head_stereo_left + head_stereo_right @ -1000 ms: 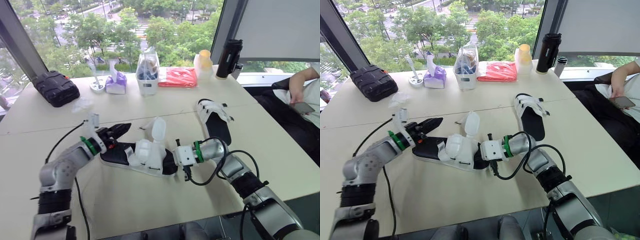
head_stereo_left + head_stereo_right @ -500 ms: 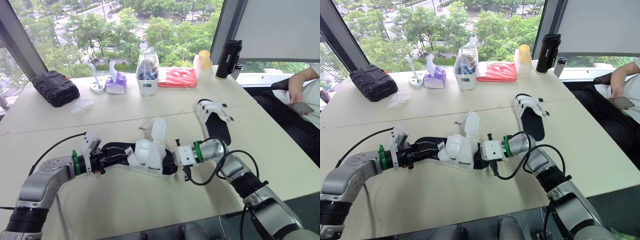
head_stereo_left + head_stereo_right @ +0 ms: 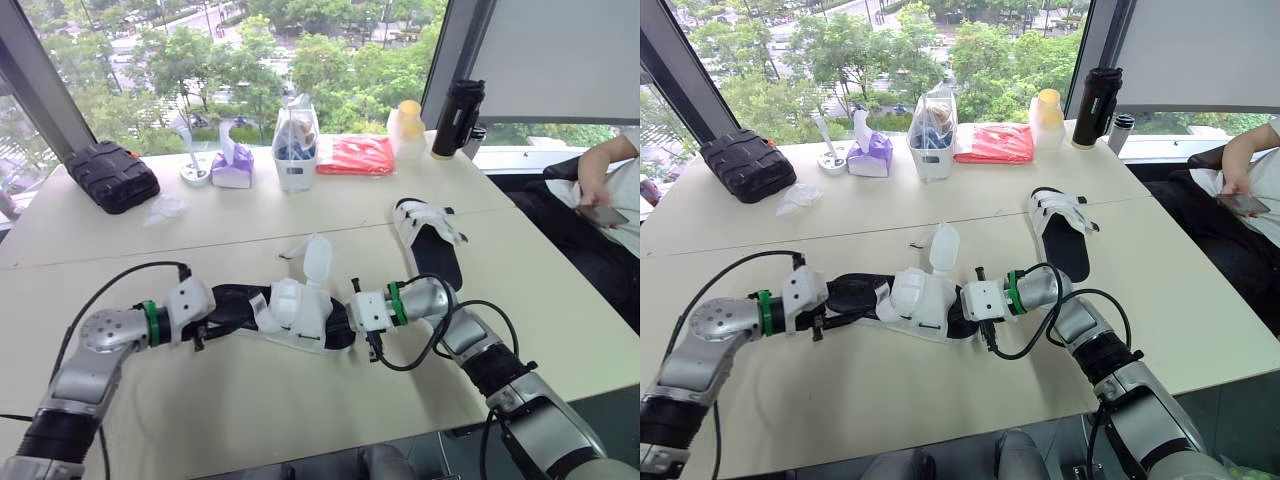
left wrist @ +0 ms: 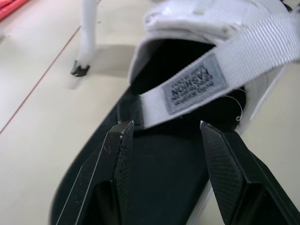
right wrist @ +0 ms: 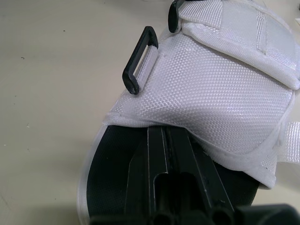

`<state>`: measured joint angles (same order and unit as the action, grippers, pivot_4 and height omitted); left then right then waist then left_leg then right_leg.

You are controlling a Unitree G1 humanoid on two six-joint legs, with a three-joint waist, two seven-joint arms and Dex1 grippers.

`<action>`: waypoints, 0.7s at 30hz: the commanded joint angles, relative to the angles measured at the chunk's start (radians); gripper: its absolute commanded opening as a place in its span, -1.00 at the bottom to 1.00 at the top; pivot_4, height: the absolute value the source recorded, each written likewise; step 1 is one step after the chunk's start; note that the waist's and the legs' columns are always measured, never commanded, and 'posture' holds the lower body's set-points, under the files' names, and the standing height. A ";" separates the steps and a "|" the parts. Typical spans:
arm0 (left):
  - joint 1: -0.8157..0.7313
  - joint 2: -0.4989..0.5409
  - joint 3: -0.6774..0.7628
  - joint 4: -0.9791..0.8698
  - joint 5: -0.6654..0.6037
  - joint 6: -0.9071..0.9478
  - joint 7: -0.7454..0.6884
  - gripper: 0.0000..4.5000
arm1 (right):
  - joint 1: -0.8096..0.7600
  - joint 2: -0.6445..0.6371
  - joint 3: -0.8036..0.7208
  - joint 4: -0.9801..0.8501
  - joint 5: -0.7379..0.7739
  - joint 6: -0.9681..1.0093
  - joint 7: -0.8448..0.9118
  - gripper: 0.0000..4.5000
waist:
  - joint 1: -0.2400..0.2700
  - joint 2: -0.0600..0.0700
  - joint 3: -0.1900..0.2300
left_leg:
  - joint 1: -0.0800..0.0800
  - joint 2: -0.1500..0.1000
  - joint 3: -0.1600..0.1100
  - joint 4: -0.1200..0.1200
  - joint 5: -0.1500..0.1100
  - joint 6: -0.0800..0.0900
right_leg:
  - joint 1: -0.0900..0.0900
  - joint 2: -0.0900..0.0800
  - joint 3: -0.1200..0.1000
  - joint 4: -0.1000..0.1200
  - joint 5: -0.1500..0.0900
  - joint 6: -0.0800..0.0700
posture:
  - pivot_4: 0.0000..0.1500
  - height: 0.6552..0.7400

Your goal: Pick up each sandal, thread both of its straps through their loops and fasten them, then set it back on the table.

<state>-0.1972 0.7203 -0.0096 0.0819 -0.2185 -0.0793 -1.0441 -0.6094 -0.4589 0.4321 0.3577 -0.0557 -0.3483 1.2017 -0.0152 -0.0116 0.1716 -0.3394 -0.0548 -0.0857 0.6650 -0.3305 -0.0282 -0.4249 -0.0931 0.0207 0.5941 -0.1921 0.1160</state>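
The near sandal point(image 3: 290, 312), black sole with white straps, lies flat mid-table. One strap point(image 3: 316, 258) stands up loose, and a black loop point(image 5: 138, 61) sticks out from its toe band. My left gripper point(image 4: 164, 126) is open at the heel end, both fingers over the black footbed just short of the labelled heel strap point(image 4: 192, 86). My right gripper point(image 5: 165, 136) is shut at the toe end, its tips tucked under the front band on the footbed. The second sandal point(image 3: 432, 240) lies farther right, beyond my right arm.
Along the back stand a black case point(image 3: 110, 175), a tissue pack point(image 3: 232, 165), a clear container point(image 3: 295, 140), a red packet point(image 3: 355, 155), a bottle point(image 3: 405, 125) and a black flask point(image 3: 457, 115). A person point(image 3: 610, 190) sits at the right edge.
My left arm has dropped from above the heel to table height, and its gripper now points along the footbed. The sandal and my right gripper have stayed put.
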 commanded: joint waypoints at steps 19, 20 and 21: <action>-0.174 -0.149 -0.075 0.309 0.169 -0.382 0.118 -0.99 | 0.041 -0.021 0.062 0.045 -0.072 0.027 0.021 -1.00 | 0.003 0.002 -0.003 | 0.001 0.000 0.000 0.000 0.000 0.000 | 0.001 0.000 0.000 0.000 0.000 0.001 | 1.00 1.00; -0.176 -0.148 -0.074 0.312 0.169 -0.395 0.123 -0.99 | 0.042 -0.021 0.062 0.044 -0.072 0.027 0.021 -1.00 | 0.003 0.002 -0.003 | 0.001 0.000 0.000 0.000 0.000 0.000 | 0.001 0.000 0.000 0.000 0.000 0.001 | 1.00 1.00; -0.177 -0.147 -0.072 0.315 0.173 -0.412 0.131 -0.99 | 0.042 -0.022 0.061 0.044 -0.072 0.027 0.021 -1.00 | 0.003 0.002 -0.003 | 0.001 0.000 0.000 0.000 0.000 0.000 | 0.001 0.000 0.000 0.000 0.000 0.001 | 1.00 1.00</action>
<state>-0.3630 0.5696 -0.0966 0.3888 -0.0562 -0.4666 -0.9347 -0.6084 -0.4603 0.4337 0.3588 -0.0596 -0.3474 1.1961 -0.0120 -0.0099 0.1687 -0.3387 -0.0552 -0.0858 0.6650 -0.3305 -0.0280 -0.4243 -0.0932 0.0204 0.5946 -0.1917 0.1166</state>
